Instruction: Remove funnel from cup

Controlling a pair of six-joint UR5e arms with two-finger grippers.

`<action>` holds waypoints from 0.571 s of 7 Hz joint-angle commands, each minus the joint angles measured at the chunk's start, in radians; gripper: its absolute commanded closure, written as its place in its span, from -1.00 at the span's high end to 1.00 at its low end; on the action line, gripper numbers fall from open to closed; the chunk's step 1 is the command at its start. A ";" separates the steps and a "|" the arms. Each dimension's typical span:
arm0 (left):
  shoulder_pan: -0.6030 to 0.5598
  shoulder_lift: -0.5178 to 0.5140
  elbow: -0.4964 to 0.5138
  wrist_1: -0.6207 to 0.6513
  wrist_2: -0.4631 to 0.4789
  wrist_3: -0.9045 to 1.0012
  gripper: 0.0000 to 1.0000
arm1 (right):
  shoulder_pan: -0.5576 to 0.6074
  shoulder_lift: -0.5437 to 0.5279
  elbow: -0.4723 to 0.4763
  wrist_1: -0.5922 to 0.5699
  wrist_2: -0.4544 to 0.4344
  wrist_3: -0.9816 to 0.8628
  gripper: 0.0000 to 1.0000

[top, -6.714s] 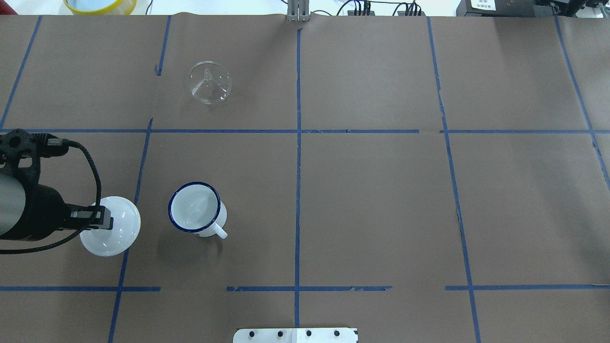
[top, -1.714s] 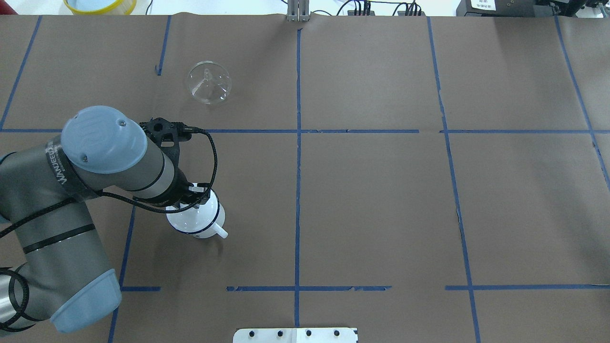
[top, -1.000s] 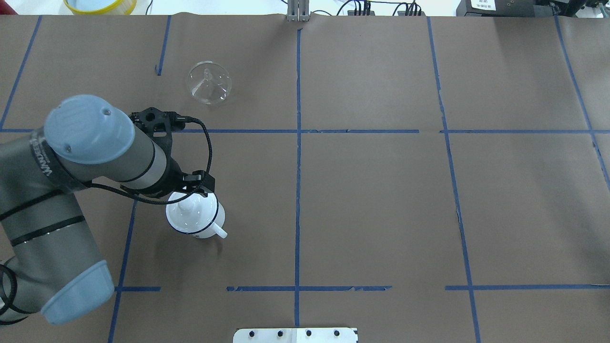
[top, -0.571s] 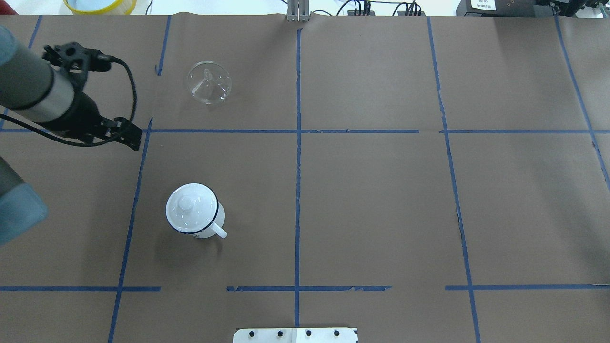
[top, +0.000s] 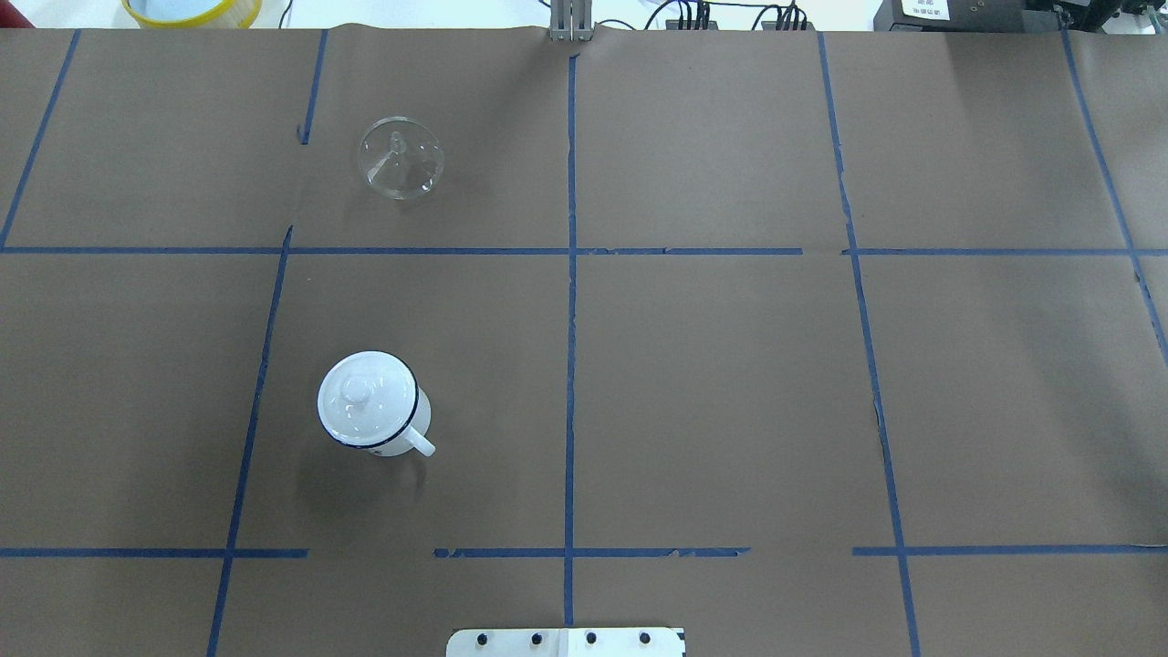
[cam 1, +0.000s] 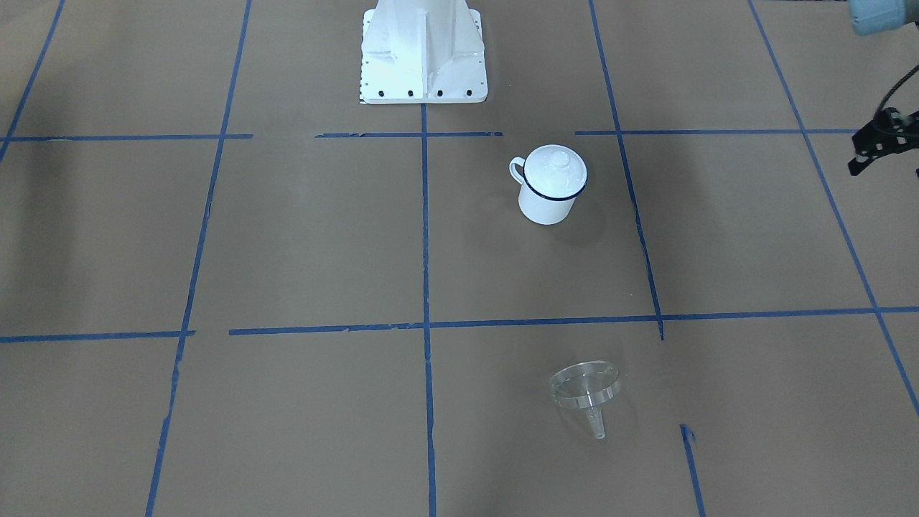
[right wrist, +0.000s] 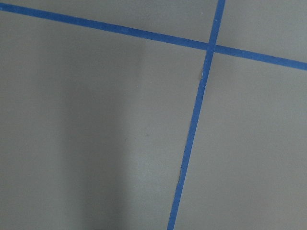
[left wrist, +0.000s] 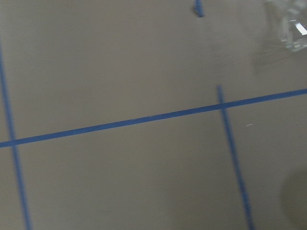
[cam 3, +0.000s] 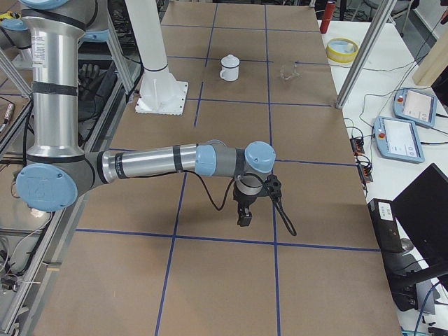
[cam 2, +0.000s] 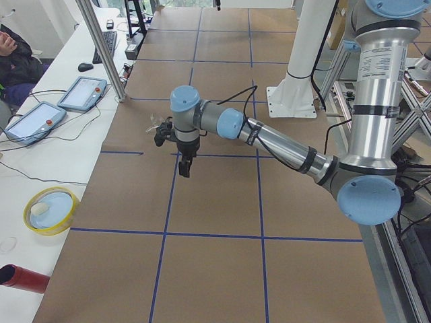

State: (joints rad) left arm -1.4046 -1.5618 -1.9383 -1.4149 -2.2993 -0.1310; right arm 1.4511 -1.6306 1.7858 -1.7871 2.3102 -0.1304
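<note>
Clear plastic funnel [top: 400, 160] lies tipped on the brown paper table [top: 730, 383], well apart from the blue-rimmed white enamel mug [cam 1: 546, 207] capped by a round white knobbed lid [top: 365, 401]; whether the left gripper [cam 2: 184, 166] and right gripper [cam 3: 244, 217] are spread or pressed together cannot be told.

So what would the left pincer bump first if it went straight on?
The left pincer points down, so probably just the brown paper-covered table, near a blue tape line.

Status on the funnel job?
Left gripper, right gripper away from both, fingers unreadable. Funnel on table, apart from cup. Lid on cup.
</note>
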 commanded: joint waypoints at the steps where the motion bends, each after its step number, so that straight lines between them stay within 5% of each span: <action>1: -0.102 0.083 0.097 -0.012 -0.017 0.120 1.00 | 0.000 0.000 0.000 0.000 0.000 0.000 1.00; 4: -0.180 0.091 0.220 -0.085 -0.023 0.171 1.00 | 0.000 0.000 0.001 0.000 0.000 0.000 1.00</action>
State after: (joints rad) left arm -1.5589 -1.4753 -1.7536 -1.4935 -2.3210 0.0366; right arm 1.4512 -1.6306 1.7869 -1.7871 2.3102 -0.1304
